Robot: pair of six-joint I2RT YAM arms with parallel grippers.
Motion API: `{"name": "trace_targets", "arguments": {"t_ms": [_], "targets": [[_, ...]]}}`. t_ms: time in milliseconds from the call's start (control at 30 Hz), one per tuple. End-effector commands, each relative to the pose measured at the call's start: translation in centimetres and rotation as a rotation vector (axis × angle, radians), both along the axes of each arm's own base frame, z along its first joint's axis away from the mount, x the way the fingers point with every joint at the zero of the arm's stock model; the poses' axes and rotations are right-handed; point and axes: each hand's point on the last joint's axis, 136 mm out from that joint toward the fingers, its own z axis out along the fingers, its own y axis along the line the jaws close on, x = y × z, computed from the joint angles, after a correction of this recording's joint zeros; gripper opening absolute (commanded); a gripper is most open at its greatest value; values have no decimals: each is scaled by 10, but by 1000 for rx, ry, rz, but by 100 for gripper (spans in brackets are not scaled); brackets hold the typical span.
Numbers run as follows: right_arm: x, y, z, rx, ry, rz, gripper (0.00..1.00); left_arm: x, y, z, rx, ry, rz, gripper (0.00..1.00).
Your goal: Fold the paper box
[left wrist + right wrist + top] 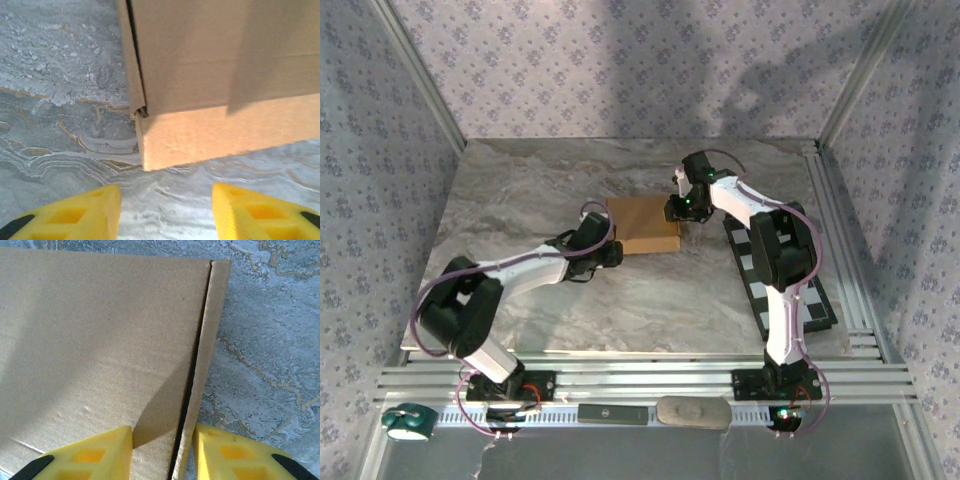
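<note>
paper box: it's sitting flat and closed up, roughly mid-surface, looking like a shallow tan cardboard rectangle with its lid panel facing up

box details: in the left wrist view a near corner of it is showing, with a dark slit running along one side where the panels meet; in the right wrist view the top panel is lying next to a narrow side strip with a thin gap between them

right gripper: it's hanging over the box's right edge, toward the far corner; its yellow fingers are spread apart, one over the top panel and one outside the side strip, so they're straddling that edge without squeezing it

left gripper: it's sitting low at the box's near-left corner; its fingers are wide apart with only bare marble between them, the box corner just ahead and not touching

surface: grey marble-look slab, carrying the box

checkered board: it's lying along the right edge of the surface, well apart from the box, partly under the right arm
</note>
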Motion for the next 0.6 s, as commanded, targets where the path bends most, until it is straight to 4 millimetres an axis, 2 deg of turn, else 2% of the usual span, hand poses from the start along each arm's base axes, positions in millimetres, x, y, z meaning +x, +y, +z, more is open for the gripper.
{"name": "trace_targets", "arguments": {"t_ms": [0, 100, 200, 433, 567], "targets": [[-16, -9, -28, -50, 86, 18, 37, -9, 6, 16, -30, 37, 6, 54], [-16, -9, -27, -47, 81, 20, 37, -1, 14, 26, -36, 37, 22, 54], [-15, -9, -25, -47, 74, 22, 37, 20, 24, 33, -52, 30, 50, 54], [-16, -9, -18, -39, 58, 26, 38, 91, 34, 32, 20, -1, 67, 54], [-13, -5, -17, -16, 55, 58, 38, 125, 26, 21, -1, 6, 35, 54]]}}
